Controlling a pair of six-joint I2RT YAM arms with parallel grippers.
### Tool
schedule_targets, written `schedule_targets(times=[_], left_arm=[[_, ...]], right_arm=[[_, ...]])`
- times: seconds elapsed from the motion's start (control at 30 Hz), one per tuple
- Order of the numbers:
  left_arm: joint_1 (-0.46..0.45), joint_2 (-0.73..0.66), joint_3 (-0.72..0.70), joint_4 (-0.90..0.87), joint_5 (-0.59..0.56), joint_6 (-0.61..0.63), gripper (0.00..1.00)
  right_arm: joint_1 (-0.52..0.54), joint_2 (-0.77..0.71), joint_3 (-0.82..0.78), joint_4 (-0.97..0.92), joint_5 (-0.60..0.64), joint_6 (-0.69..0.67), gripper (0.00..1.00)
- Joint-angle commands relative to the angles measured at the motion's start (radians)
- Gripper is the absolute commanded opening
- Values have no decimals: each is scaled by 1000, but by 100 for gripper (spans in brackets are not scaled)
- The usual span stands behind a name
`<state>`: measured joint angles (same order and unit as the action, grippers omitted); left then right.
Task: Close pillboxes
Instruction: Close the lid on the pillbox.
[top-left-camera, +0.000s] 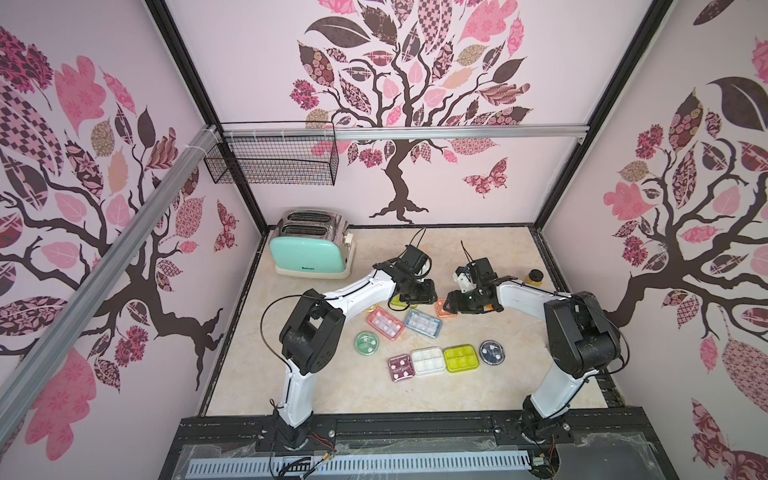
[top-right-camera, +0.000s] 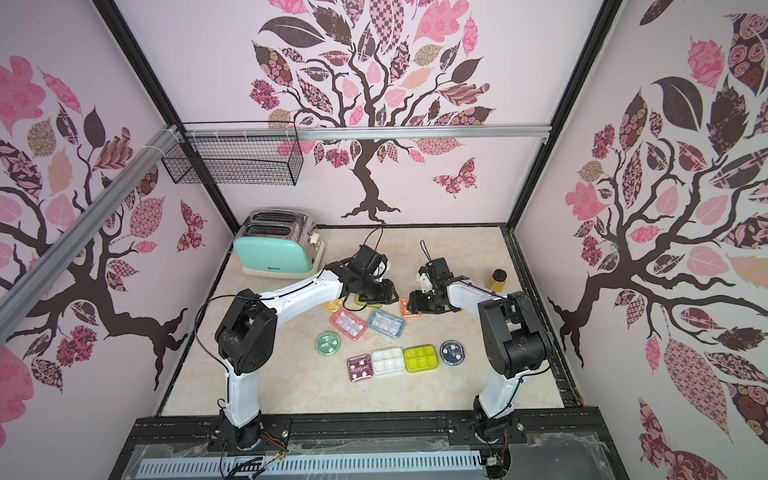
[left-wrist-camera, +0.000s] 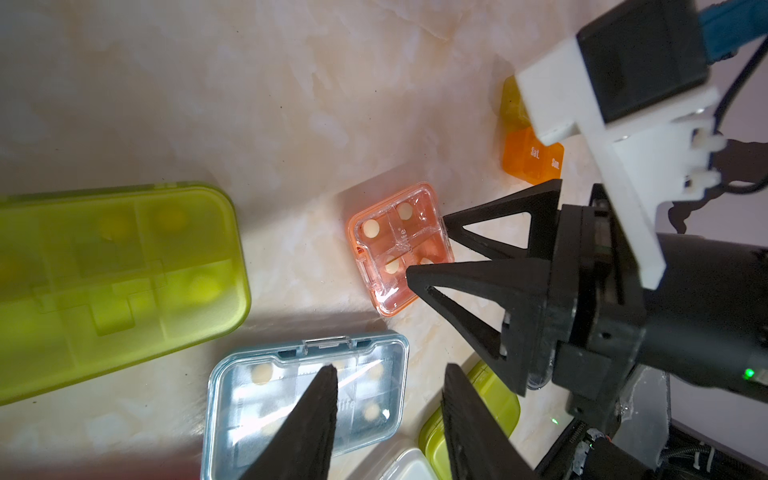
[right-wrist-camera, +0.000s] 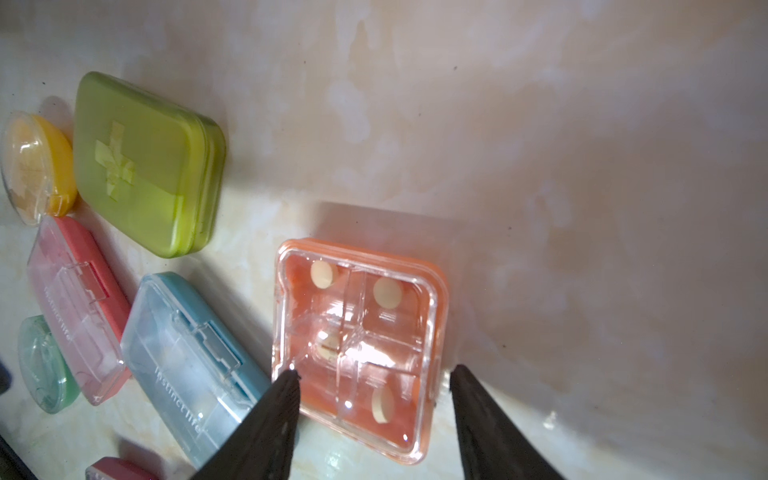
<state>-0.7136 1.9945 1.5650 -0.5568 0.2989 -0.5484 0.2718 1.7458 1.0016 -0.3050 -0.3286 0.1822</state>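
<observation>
Several pillboxes lie mid-table. The orange square pillbox (right-wrist-camera: 357, 332), its clear lid lying down over pills, sits between the fingers of my right gripper (right-wrist-camera: 374, 372). The gripper is open: one fingertip (right-wrist-camera: 286, 376) touches the box's corner and the other stands just beside its edge. In a top view the gripper (top-left-camera: 451, 305) is low over the orange pillbox (top-left-camera: 440, 308). My left gripper (left-wrist-camera: 390, 370) is open and holds nothing, hovering over the blue pillbox (left-wrist-camera: 303, 395) and beside a yellow-green one (left-wrist-camera: 116, 282). The pink (top-left-camera: 385, 324), mint (top-left-camera: 367, 343), maroon (top-left-camera: 401, 368), white (top-left-camera: 428, 360), yellow-green (top-left-camera: 461, 357) and navy (top-left-camera: 492, 352) pillboxes lie nearer the front.
A mint toaster (top-left-camera: 311, 249) stands at the back left, and an amber bottle (top-left-camera: 535, 277) behind the right arm. A small orange block (left-wrist-camera: 534, 160) lies near the orange pillbox. A wire basket (top-left-camera: 274, 160) hangs on the back wall. The two grippers face each other closely.
</observation>
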Motion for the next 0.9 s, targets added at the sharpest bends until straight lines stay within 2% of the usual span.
schedule_targets(times=[0.0, 0.1, 0.23, 0.87], left_arm=[[-3, 16, -2, -8, -4, 19, 45], [-3, 11, -11, -4, -3, 19, 45], [-4, 7, -17, -1, -3, 19, 45], [15, -32, -66, 16, -4, 19, 45]], right_arm=[[-6, 13, 27, -15, 14, -5, 61], [-6, 15, 21, -13, 17, -3, 60], [-6, 23, 14, -18, 27, 0, 53], [-6, 37, 2, -13, 47, 6, 47]])
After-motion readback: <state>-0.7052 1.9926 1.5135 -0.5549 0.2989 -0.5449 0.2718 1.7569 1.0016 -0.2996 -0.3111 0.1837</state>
